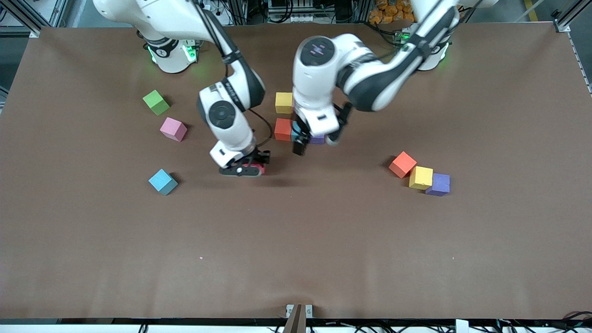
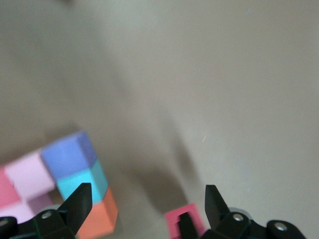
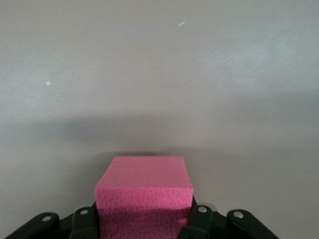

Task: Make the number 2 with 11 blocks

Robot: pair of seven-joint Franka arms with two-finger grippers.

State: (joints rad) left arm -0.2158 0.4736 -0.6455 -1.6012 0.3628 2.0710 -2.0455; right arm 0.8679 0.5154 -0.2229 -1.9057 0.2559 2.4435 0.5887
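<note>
My right gripper is shut on a pinkish-red block, low over the table a little nearer the camera than the started number 2. That figure is a cluster of blocks: yellow, orange-red, light blue, purple. The left wrist view shows its purple, light blue, orange and pale pink blocks side by side. My left gripper hangs open high above this cluster, fingers empty. The held block also shows there.
Toward the right arm's end lie a green cube, a pink block and a light blue block. Toward the left arm's end an orange block, a yellow block and a purple block touch in a row.
</note>
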